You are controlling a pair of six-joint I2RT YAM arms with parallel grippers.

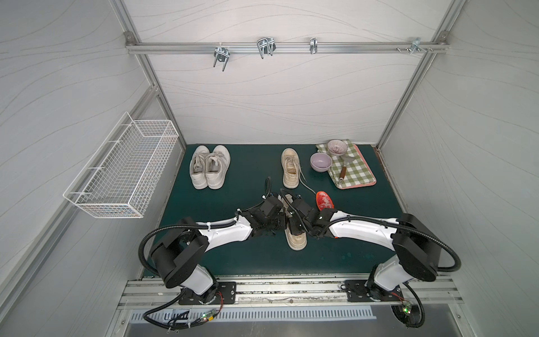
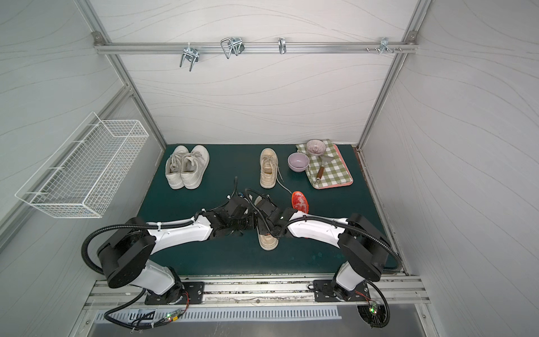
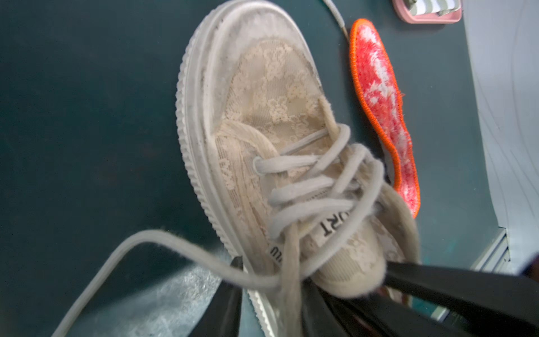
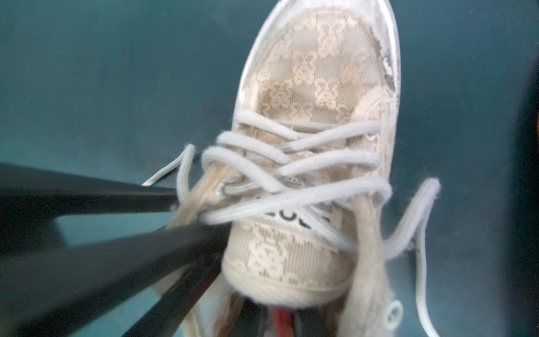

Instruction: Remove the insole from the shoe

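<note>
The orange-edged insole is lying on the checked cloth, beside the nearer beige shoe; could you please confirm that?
Not quite: the orange-edged insole lies on the green mat, not the checked cloth. It is indeed beside the nearer beige shoe, as the left wrist view and both top views show.

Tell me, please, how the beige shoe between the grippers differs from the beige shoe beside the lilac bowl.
The near shoe has the left gripper at its side and the right gripper pinching a red insole in its opening; the far shoe stands free beside the lilac bowl. The near shoe lies closer to the robot; the far shoe sits farther back. Both are beige patterned sneakers with pale laces.
</note>
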